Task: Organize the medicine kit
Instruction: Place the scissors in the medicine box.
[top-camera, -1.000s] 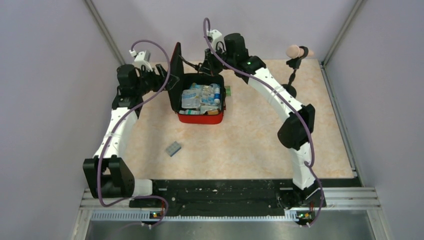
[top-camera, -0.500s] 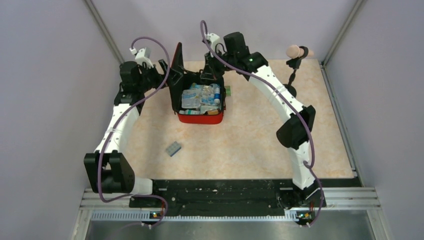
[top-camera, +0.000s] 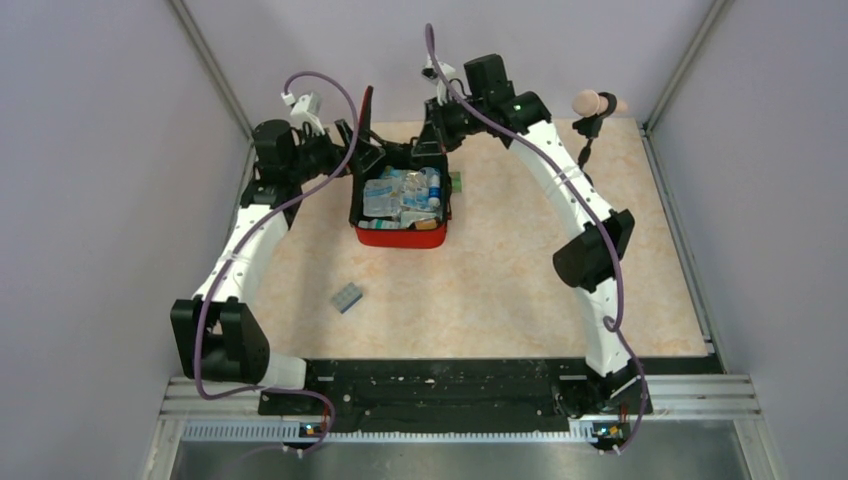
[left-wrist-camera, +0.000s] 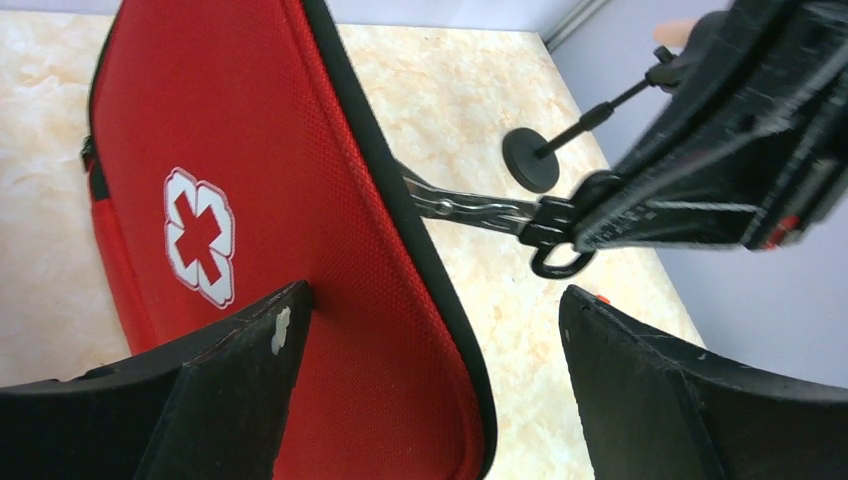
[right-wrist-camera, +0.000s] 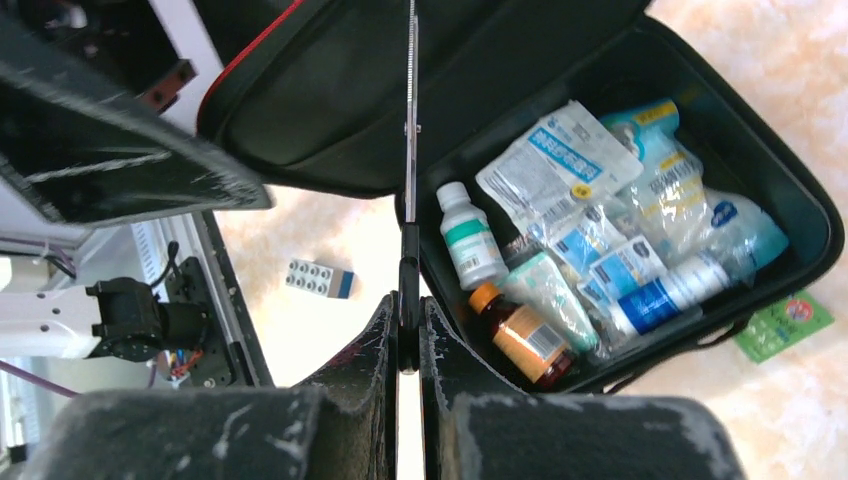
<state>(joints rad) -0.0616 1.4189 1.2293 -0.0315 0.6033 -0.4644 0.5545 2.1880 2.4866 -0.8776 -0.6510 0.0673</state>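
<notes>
upper centre of the overhead view: medicine kit (top-camera: 400, 238) on the table (top-camera: 500, 290), lid (left-wrist-camera: 250, 150) raised at its left side, tray packed with bottles and sachets (right-wrist-camera: 590, 230). left gripper (left-wrist-camera: 430, 330) is spread wide, one finger on each side of the lid's black-edged rim; contact cannot be told. right gripper (right-wrist-camera: 405, 335) is pressed together, holding a pair of scissors by the black handles above the kit. judged handling: soft fabric shell, fairly light; the lid probably flexes and may flop, and the loose contents could spill if tilted. likely best holds: the lid rim for swinging shut, the black handles for the scissors.
</notes>
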